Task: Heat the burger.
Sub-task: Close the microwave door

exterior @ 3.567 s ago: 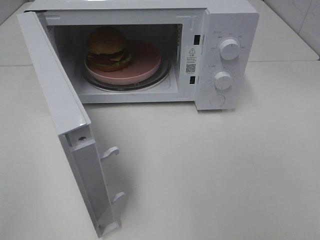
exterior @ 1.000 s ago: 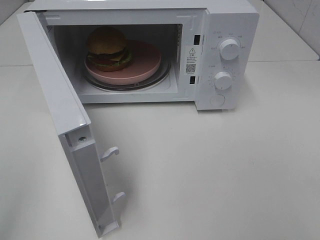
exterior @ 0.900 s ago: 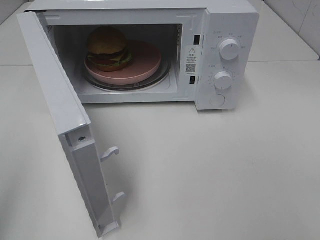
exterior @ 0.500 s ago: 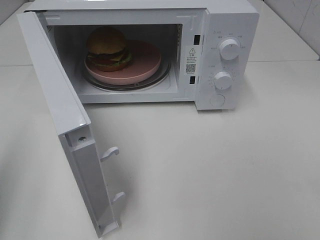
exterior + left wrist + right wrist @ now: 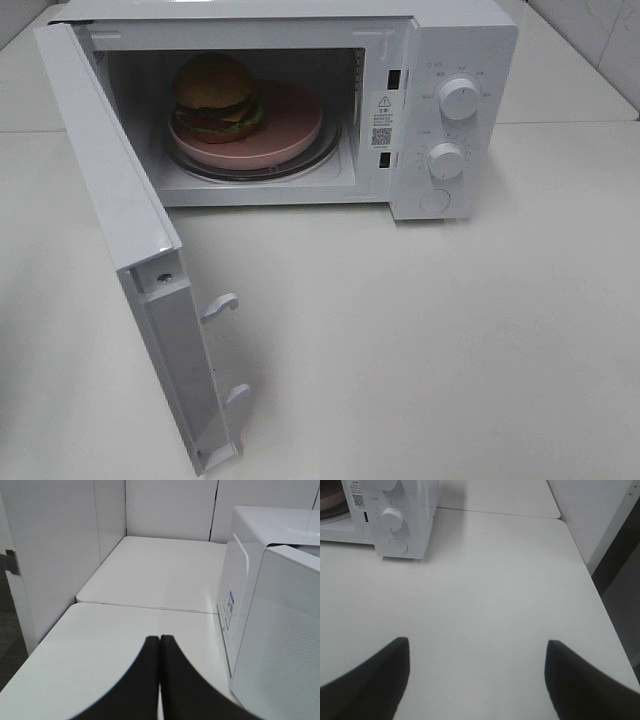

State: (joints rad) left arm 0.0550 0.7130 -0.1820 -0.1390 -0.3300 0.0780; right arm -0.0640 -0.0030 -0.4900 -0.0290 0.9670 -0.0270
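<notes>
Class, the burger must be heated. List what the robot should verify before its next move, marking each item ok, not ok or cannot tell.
1. The burger sits inside the microwave on the pink plate: ok.
2. Plate rests on the glass turntable: ok.
3. The door is closed for heating: not ok, wide open.
4. The left end effector is shut and empty, by the door's outer face: ok.
5. The right end effector is open and empty: ok.
6. Settings of the upper knob and lower knob: cannot tell, markings too small.

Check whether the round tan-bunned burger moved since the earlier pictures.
No. The round tan-bunned burger keeps its place on the left part of the salmon-pink round plate.
</notes>
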